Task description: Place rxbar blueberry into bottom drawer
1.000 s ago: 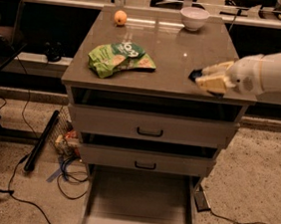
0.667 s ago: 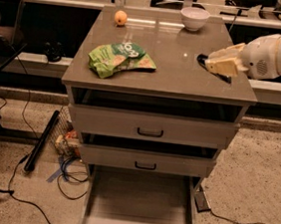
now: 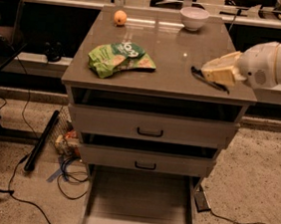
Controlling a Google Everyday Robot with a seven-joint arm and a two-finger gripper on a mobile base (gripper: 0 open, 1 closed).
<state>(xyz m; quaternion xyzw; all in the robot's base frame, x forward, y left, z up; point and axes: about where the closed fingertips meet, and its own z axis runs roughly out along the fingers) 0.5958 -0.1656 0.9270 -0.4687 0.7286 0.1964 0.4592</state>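
My gripper (image 3: 204, 73) reaches in from the right, low over the right side of the cabinet top (image 3: 163, 41). A thin dark flat shape (image 3: 210, 80) lies right under its tip; it looks like the rxbar blueberry, but I cannot tell whether it is held. The bottom drawer (image 3: 140, 201) is pulled out toward me at floor level, a wide shallow tray with a bare floor. It lies well below and to the left of the gripper.
A green snack bag (image 3: 120, 58) lies on the left of the top. An orange (image 3: 120, 17) and a white bowl (image 3: 194, 17) stand at the back. The two upper drawers (image 3: 150, 127) have black handles. Cables and a black bar (image 3: 41, 141) lie on the floor at left.
The gripper rose from near the front right edge of the top, then settled slightly lower and forward. The dark shape stays at its tip. The other things have not moved.
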